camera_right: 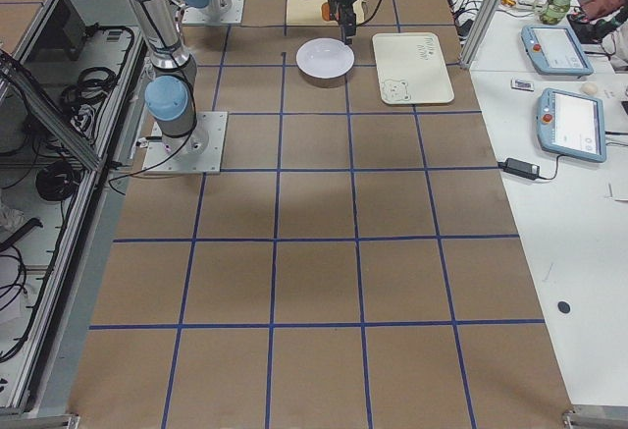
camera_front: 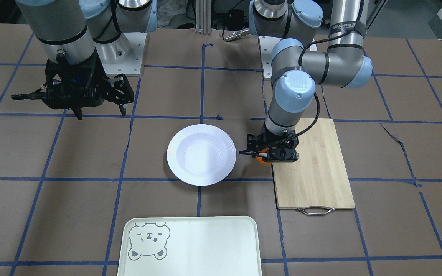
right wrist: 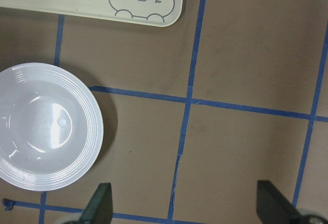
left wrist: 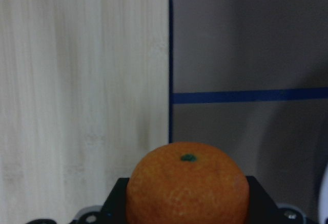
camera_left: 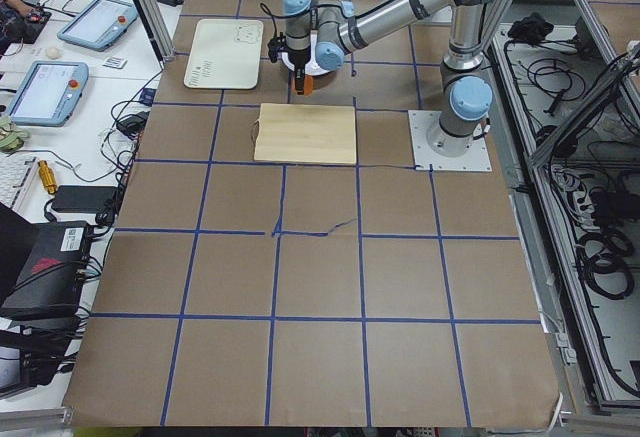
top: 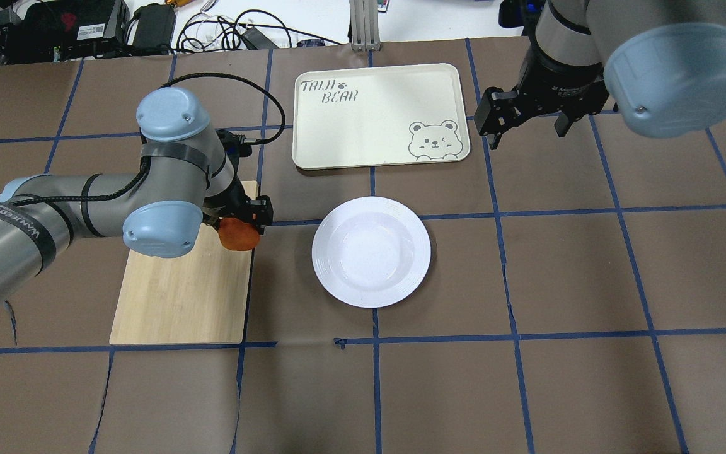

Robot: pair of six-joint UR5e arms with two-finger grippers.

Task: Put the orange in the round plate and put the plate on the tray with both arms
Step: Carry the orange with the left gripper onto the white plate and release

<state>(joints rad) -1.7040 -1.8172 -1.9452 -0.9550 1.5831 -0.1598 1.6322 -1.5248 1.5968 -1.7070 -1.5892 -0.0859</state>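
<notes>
Left gripper (top: 244, 222): clamped on the orange (top: 237, 234) at the cutting board's (top: 174, 296) plate-side edge, apparently bound for the empty round plate (top: 326, 252) nearby. Right gripper (top: 522, 121): spread wide, aloft beside the tray (top: 369, 129), seemingly reserved for the two-armed lift.

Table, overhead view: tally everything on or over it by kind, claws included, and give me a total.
orange: 1, gripped in the left claw
round plate: 1, with nothing in it
tray: 1
cutting board: 1
claws: 2, the left claw and the right claw, which is open
Total: 6
</notes>
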